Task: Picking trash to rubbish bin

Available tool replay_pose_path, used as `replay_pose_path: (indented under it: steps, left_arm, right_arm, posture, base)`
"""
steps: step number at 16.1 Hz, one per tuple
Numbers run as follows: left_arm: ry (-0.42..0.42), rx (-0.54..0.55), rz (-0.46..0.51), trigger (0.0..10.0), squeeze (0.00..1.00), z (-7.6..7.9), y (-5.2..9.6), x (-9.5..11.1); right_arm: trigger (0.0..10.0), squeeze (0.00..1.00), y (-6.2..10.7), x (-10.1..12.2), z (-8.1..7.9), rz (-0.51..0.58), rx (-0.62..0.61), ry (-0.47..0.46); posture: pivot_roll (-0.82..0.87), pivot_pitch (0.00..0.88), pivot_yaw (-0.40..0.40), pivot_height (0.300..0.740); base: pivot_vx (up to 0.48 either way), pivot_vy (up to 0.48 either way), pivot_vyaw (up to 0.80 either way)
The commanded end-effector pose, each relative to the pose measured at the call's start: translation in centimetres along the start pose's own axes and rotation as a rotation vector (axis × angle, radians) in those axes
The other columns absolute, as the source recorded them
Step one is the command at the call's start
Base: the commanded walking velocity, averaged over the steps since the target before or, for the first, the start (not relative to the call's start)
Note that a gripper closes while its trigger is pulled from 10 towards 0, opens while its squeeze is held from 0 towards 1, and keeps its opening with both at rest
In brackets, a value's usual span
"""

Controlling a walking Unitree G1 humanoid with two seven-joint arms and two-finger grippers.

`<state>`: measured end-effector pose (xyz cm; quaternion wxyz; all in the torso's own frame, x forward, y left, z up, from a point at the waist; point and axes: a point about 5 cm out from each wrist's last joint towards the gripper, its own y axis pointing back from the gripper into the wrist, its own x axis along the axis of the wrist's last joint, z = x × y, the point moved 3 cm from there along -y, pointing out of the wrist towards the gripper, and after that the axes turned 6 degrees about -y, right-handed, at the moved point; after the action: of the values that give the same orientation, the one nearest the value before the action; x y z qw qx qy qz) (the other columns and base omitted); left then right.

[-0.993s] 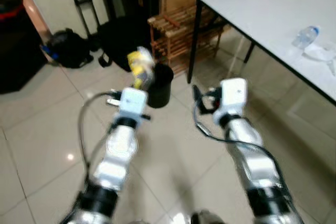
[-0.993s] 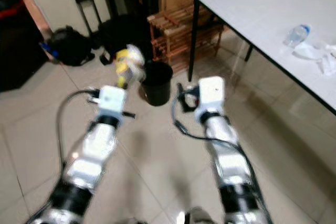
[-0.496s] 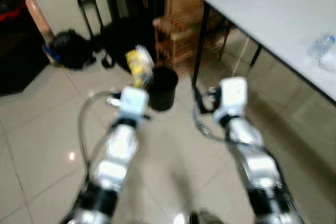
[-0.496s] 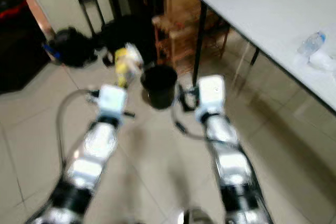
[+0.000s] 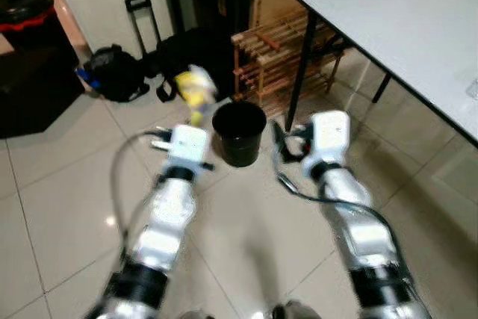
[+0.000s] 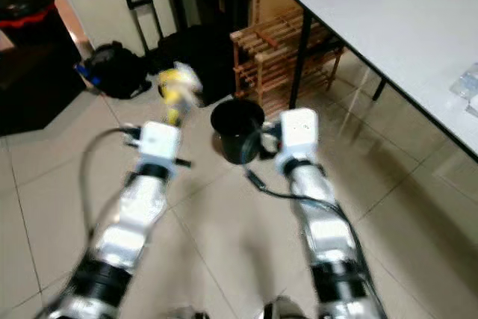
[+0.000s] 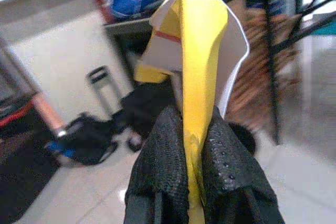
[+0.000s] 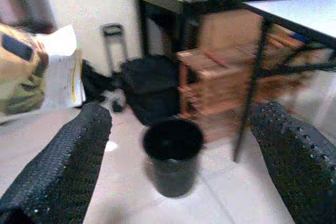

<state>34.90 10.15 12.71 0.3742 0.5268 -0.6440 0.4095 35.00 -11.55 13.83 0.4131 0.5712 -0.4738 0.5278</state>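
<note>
Carrying step, by the look of it: left gripper (image 7: 184, 150) clamped on a yellow wrapper (image 5: 194, 93), held in the air just left of centre, upper half of the left eye frame. Long axis running along the fingers, free end pointing away from the wrist. Bin (image 5: 239, 132) at centre, just right of the wrapper. Right gripper (image 8: 178, 166) spread wide, empty. Next, probably: bringing the wrapper over the bin's mouth, then letting go.
</note>
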Motion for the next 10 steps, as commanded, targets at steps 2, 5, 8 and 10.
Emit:
replay_pose_path:
  steps: [2, 5, 8, 10]
  left_arm:
    - [-0.018, 0.013, 0.011, 10.0, 0.00, -0.82, -0.14, 0.17]
    - [-0.017, 0.013, 0.011, 10.0, 0.00, -0.81, -0.15, 0.16]
    - [-0.017, 0.012, 0.011, 10.0, 0.00, -0.76, -0.15, 0.21]
    - [-0.017, 0.013, 0.011, 10.0, 0.00, -0.82, -0.17, 0.20]
  right_arm:
    - [10.0, 0.00, -0.20, 0.41, -0.83, 0.010, 0.027, -0.024]
    - [10.0, 0.00, -0.20, 0.43, -0.81, 0.014, 0.027, -0.001]
    - [10.0, 0.00, -0.21, 0.41, -0.74, 0.013, 0.024, -0.004]
    - [10.0, 0.00, -0.25, 0.40, -0.81, 0.013, 0.025, -0.004]
  posture:
    - [-0.05, 0.147, 0.031, 0.740]
    - [-0.05, 0.147, 0.031, 0.740]
    - [-0.05, 0.146, 0.031, 0.740]
    - [-0.05, 0.146, 0.032, 0.740]
  base:
    - [0.328, 0.000, -0.35]
    - [0.330, 0.000, -0.27]
    - [0.326, 0.000, 0.00]
    - [0.328, 0.000, 0.00]
